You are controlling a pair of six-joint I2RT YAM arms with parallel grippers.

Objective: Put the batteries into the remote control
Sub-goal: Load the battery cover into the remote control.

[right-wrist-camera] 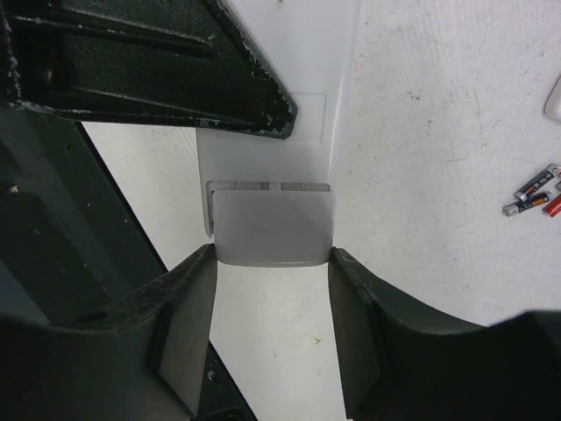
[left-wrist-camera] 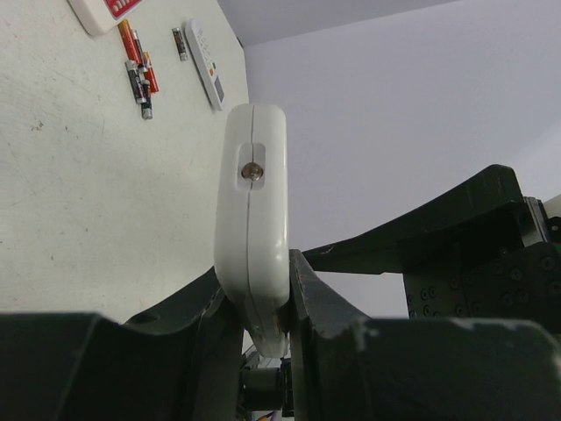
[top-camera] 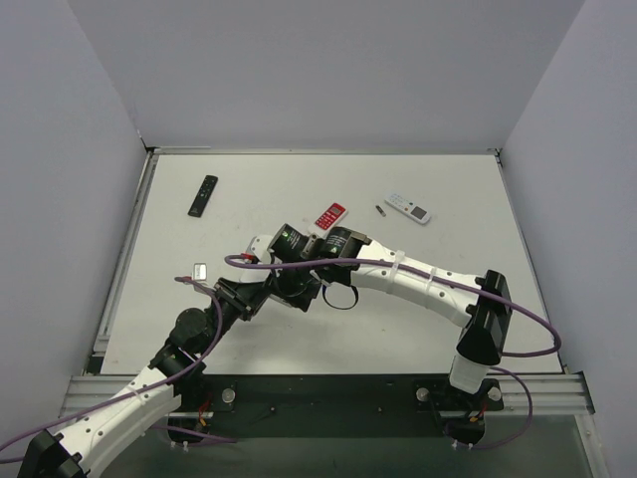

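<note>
Left gripper (left-wrist-camera: 261, 303) is clamping the lower end of the white remote control (left-wrist-camera: 254, 202), holding it clear of the table (left-wrist-camera: 88, 193), near the red-and-white remote (top-camera: 330, 216). Right gripper (right-wrist-camera: 272, 272) is straddling the grey cover (right-wrist-camera: 273, 226) on the remote control's back, fingertips at its corners; whether they are pinching it cannot be told. The batteries (left-wrist-camera: 138, 72) are lying just beside the red-and-white remote.
</note>
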